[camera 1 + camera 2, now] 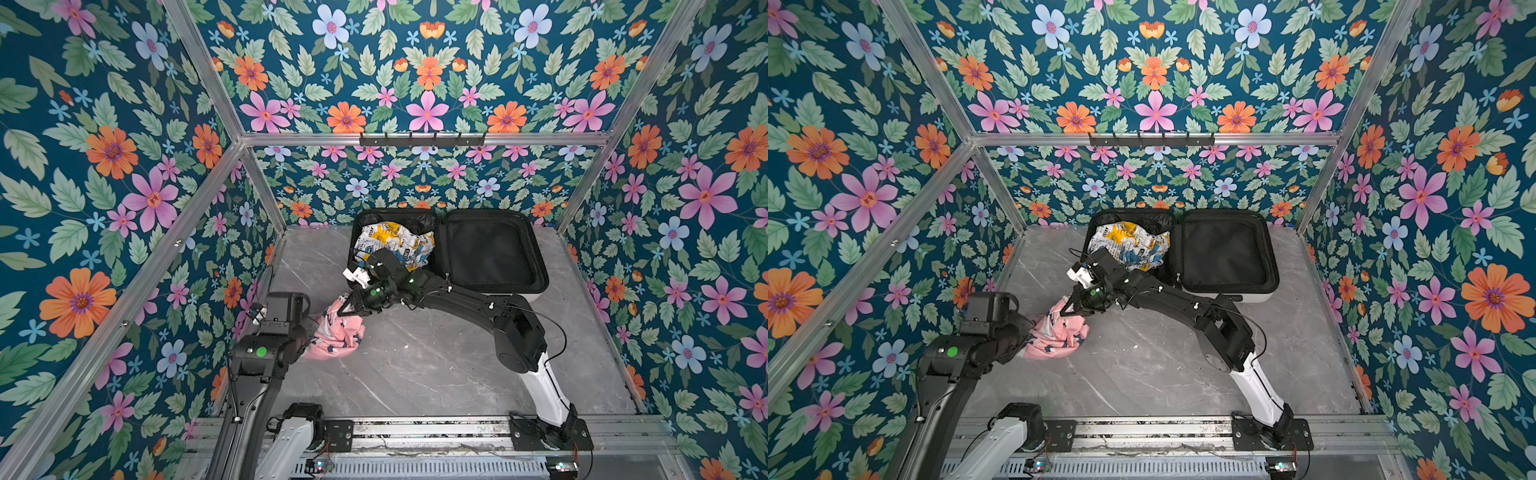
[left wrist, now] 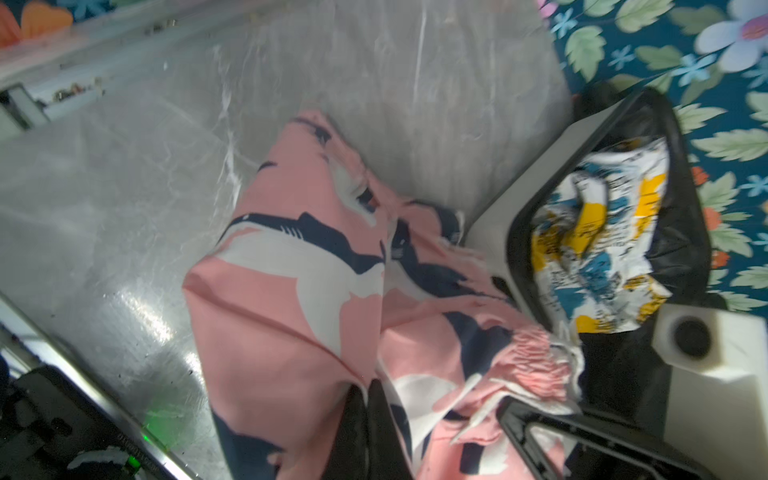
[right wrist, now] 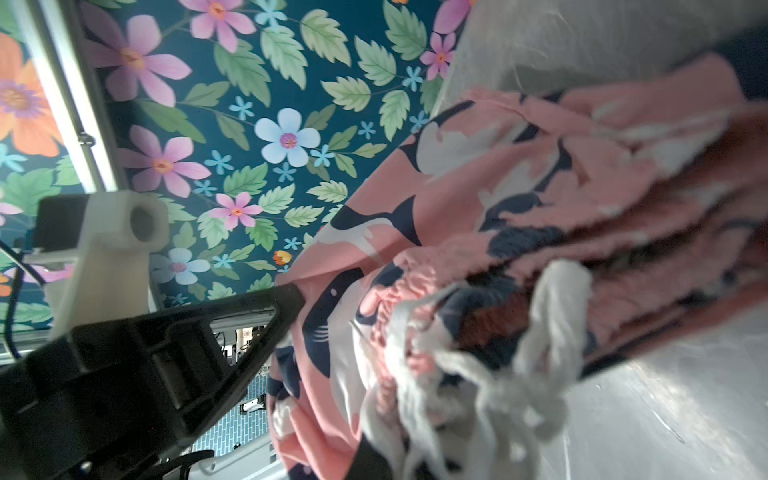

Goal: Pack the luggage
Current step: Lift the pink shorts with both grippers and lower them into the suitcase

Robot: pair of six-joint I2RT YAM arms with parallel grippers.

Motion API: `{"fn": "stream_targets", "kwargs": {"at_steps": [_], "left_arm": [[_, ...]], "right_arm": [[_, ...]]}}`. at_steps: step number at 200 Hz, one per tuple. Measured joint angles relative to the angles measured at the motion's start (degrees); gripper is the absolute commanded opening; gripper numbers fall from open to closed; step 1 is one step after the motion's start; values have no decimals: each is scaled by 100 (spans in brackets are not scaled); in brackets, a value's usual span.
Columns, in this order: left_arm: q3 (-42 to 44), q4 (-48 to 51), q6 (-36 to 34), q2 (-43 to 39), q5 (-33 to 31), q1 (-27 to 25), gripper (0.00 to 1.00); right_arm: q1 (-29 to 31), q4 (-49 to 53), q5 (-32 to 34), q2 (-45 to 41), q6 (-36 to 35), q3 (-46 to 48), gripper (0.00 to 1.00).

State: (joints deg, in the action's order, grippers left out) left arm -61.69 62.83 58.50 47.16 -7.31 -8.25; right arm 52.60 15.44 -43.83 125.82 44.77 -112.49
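Observation:
The luggage [image 1: 492, 253] [image 1: 1225, 253] lies open at the back of the table, and its right half shows bare black lining. A white, yellow and blue printed garment [image 1: 395, 243] [image 2: 594, 241] fills its left half. A crumpled pink garment with navy and white print [image 1: 338, 334] [image 1: 1059, 334] [image 2: 299, 291] [image 3: 498, 174] is held up above the table just in front of the luggage's left corner. My left gripper [image 2: 368, 388] is shut on a fold of it. My right gripper [image 1: 347, 308] [image 1: 1069, 306] reaches across and is shut on its top edge, with the jaws mostly buried in cloth.
The grey marble table [image 1: 436, 365] is walled by floral panels and aluminium posts. A black hook rail [image 1: 422, 139] hangs on the back wall. Both arm bases sit on the metal rail [image 1: 415, 430] along the front edge.

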Motion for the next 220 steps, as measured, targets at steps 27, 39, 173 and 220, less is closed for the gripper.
{"fn": "stream_targets", "kwargs": {"at_steps": [27,39,173,220], "left_arm": [[-1279,17,-374,767,-48,0,0],[-1746,-52,-542,1080,-4,0,0],[-5215,-2905,-1287,4690,1985,-466,0],[-4988,-4129,-1346,5549,2201,-603,0]], "right_arm": [[-83,610,-42,0,-280,-960,0],[-177,782,-74,2,-323,-1333,0],[-2258,1646,57,435,-463,-3668,0],[-2988,1650,79,1010,-481,-4148,0]]}}
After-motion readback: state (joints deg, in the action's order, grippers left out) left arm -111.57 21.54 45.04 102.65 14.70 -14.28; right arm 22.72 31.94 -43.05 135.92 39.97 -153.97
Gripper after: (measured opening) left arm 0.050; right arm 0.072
